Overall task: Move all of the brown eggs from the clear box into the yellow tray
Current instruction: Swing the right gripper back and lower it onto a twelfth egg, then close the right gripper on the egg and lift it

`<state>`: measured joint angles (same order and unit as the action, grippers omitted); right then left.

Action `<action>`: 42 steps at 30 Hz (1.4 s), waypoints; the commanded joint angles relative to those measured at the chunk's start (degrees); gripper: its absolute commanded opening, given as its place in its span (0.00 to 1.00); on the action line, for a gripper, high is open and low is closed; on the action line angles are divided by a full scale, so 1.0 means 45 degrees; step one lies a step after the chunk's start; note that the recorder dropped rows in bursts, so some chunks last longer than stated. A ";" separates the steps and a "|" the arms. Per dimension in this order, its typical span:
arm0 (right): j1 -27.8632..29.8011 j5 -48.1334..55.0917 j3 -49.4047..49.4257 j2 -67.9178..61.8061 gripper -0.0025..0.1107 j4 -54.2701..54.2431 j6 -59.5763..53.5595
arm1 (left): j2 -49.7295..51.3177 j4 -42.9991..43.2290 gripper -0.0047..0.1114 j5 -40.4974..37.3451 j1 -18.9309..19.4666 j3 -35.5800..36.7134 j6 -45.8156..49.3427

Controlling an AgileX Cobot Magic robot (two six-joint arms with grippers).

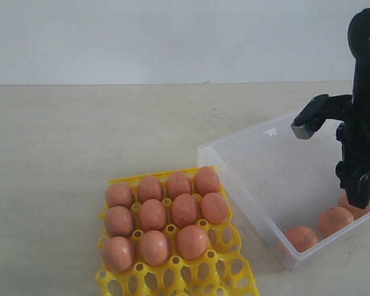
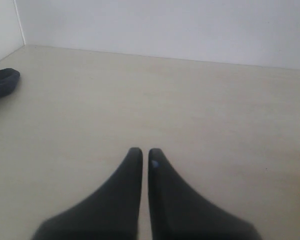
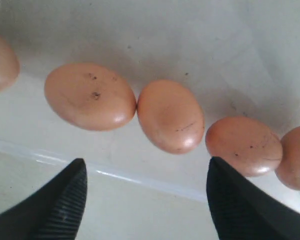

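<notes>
My right gripper (image 3: 146, 161) hung released, its two dark fingers (image 3: 65, 205) spread wide and holding nothing. It was lowered into the right end of the clear box (image 1: 243, 203). Just beyond the fingertips a row of brown eggs (image 3: 170, 115) lay on the box floor along its near wall, and none of them touched the fingers. The egg nearest the middle of the gap lay on its side, its long axis running slantwise to the line between the tips. Its larger neighbour (image 3: 90, 95) touched it, and that one's long axis ran closer to that line. Another egg (image 3: 242, 145) lay just beside on the opposite side, also flat. Two more showed only in part at the picture's edges.

From the exterior camera the box sat on the pale table (image 1: 80, 154) right of the yellow tray (image 1: 172, 271), their corners close together. Eleven eggs stood on end in the tray's sockets: two full rows of four, then three, with the nearest sockets open.

My left gripper (image 2: 142, 152) was clenched on nothing above bare tabletop.
</notes>
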<state>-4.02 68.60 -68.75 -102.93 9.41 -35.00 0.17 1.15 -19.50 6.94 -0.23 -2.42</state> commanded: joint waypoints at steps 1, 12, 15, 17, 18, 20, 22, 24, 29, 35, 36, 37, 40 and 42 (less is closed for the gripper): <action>0.0007 -0.1143 0.0669 0.0099 0.55 0.0659 -0.0590 | -0.0039 -0.0001 0.08 0.0036 -0.0042 0.0051 0.0054; 0.0007 -0.2882 0.0805 -0.0360 0.55 0.0830 -0.0590 | -0.0039 -0.0001 0.08 0.0036 -0.0042 0.0051 0.0054; 0.0007 -0.2793 0.0805 -0.0907 0.55 0.0851 -0.0590 | -0.0039 -0.0001 0.08 0.0036 -0.0042 0.0051 0.0054; 0.0007 -0.2555 0.0805 -0.1269 0.55 0.0859 -0.0499 | -0.0039 -0.0001 0.08 0.0036 -0.0042 0.0051 0.0054; 0.0007 -0.2530 0.0805 -0.1389 0.55 0.0859 -0.0500 | -0.0039 -0.0001 0.08 0.0036 -0.0042 0.0051 0.0054; 0.0031 -0.2507 0.0805 -0.1546 0.55 0.0881 -0.0500 | -0.0039 -0.0001 0.08 0.0036 -0.0042 0.0051 0.0054; 0.0031 -0.2507 0.0805 -0.1697 0.55 0.0881 -0.0500 | -0.0039 -0.0001 0.08 0.0036 -0.0042 0.0051 0.0054; 0.0031 -0.2538 0.0805 -0.1845 0.55 0.0908 -0.0500 | -0.0039 -0.0001 0.08 0.0036 -0.0042 0.0051 0.0054; 0.0031 -0.3179 0.0805 -0.2066 0.25 0.0956 -0.0446 | -0.0039 -0.0001 0.08 0.0036 -0.0042 0.0051 0.0054; 0.0031 -0.4633 0.0777 -0.1751 0.02 0.1031 0.0482 | -0.0039 -0.0001 0.08 0.0036 -0.0042 0.0051 0.0054; 0.0031 -0.4899 0.0777 -0.1578 0.02 0.1031 0.0816 | -0.0039 -0.0001 0.08 0.0036 -0.0042 0.0051 0.0054; 0.0031 -0.5149 0.0777 -0.1455 0.02 0.1031 0.1052 | -0.0039 -0.0001 0.08 0.0036 -0.0042 0.0051 0.0054; 0.0031 -0.5764 0.0777 -0.0890 0.02 0.0892 0.1895 | -0.0039 -0.0001 0.08 0.0036 -0.0042 0.0051 0.0054; 0.0031 -0.6123 0.0777 -0.0438 0.02 0.0566 0.2123 | -0.0039 -0.0001 0.08 0.0036 -0.0042 0.0051 0.0054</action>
<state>-4.02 43.23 -65.13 -107.80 13.55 -27.59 0.17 1.15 -19.50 6.94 -0.23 -2.42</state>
